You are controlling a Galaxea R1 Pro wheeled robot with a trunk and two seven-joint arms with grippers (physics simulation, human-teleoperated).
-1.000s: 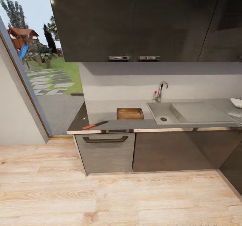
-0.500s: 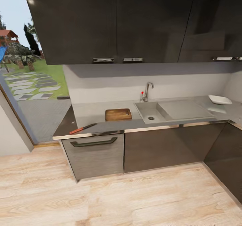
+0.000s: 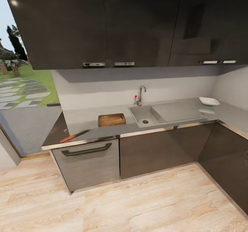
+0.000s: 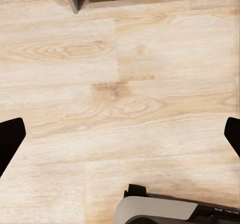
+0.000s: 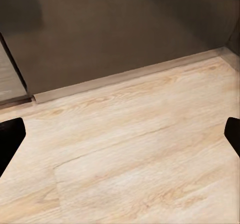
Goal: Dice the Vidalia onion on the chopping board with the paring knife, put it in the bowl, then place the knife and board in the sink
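- We see the brown wooden chopping board [image 3: 111, 119] on the grey bench [image 3: 82, 120], just beside the grey steel sink [image 3: 144, 116].
- The orange-handled paring knife [image 3: 74, 136] lies at the bench's front edge; the white squarish bowl [image 3: 208, 101] sits near its far corner.
- Our left fingers [image 4: 11, 141] and right fingers [image 5: 11, 136] are spread wide, empty, over the light wood floor [image 4: 120, 94].

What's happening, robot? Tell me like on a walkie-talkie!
Both grippers open, empty, over wood floor. Paring knife and chopping board on countertop, left of sink; bowl far right. Onion not spotted. Path ahead open.
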